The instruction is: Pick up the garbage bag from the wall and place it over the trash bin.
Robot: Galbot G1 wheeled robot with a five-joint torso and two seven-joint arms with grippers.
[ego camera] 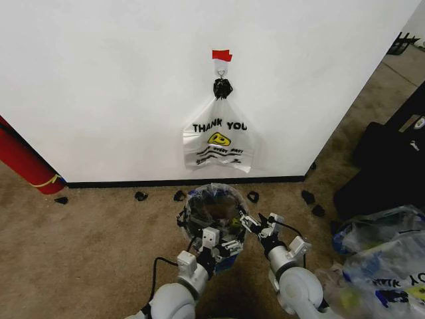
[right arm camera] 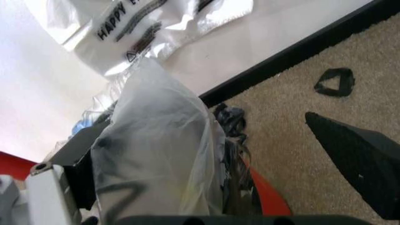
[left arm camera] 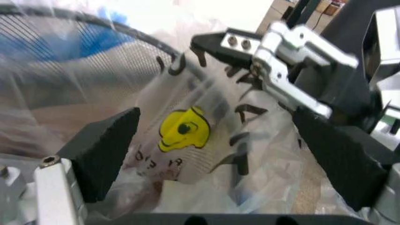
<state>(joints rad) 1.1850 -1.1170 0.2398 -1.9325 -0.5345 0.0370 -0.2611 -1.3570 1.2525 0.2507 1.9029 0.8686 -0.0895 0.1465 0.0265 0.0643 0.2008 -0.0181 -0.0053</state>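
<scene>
The bag (ego camera: 214, 207) already sits in and over the bin (ego camera: 190, 211), which stands at 12 o'clock from both arms, just short of the wall (ego camera: 99, 86). The left gripper (ego camera: 214, 240) is at the rim's 6 o'clock and the right gripper (ego camera: 255, 226) at about 4, both with fingers apart and plastic lying loose between them or draped on one finger. The grippers hide the near rim, so how far down the bag's edge reaches there is unclear.

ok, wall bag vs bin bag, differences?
Wall bag hangs flat from the hook, print readable; garbage bag is crumpled over the trash bin rim. Wall bag is untouched; left pincer and right pincer flank the garbage bag. Both are thin translucent plastic.
</scene>
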